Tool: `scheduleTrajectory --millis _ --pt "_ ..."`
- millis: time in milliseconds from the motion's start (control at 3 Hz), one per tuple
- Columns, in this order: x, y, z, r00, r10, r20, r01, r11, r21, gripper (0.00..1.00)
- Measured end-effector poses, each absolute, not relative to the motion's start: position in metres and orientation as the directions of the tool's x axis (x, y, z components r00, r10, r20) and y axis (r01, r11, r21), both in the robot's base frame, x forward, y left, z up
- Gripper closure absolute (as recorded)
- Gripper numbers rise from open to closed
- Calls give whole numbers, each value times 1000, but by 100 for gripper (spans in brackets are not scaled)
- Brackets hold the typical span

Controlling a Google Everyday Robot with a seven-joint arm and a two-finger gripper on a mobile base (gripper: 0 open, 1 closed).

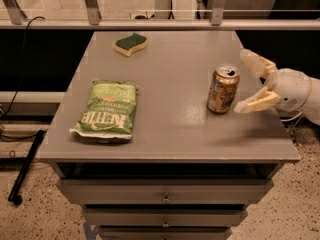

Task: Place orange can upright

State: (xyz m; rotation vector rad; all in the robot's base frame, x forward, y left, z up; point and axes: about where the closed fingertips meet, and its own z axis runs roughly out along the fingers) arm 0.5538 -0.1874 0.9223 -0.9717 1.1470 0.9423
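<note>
Cream plastic fingers (258,102) spread wide and holding nothing: my gripper (241,82) hangs over the right edge of the grey table (170,129). The orange can (223,89) stands just left of the fingertips, on the right half of the tabletop. I judge it clear of both fingers, though the lower tip sits so close to its base that I cannot rule out a light touch.

The risk, as I judge it, lies in the way out. The lower fingertip points at the foot of the can. A sideways swing or forward nudge of my arm could clip the can and tip it, or shove it across the smooth top. A straight pull to the right, away from the can, looks the safer line. The table's right edge is near, so a toppled can might roll off.

The can's long axis runs vertical: silver top and pull-tab up, base flat on the table, no lean that I can see. By that showing, the placing looks done.

Farther out, a green chip bag (106,110) lies flat on the left half, well apart from the can. A sponge (131,43) sits near the far edge, and drawers (162,199) run beneath the top.
</note>
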Motion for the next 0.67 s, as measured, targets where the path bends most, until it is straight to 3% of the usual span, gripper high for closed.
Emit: scheduleTrajectory --millis 333,667 --pt "543 -232 950 177 -82 -981 -922 335 -194 0" --pt "543 -248 960 194 -107 -975 -908 356 -220 0"
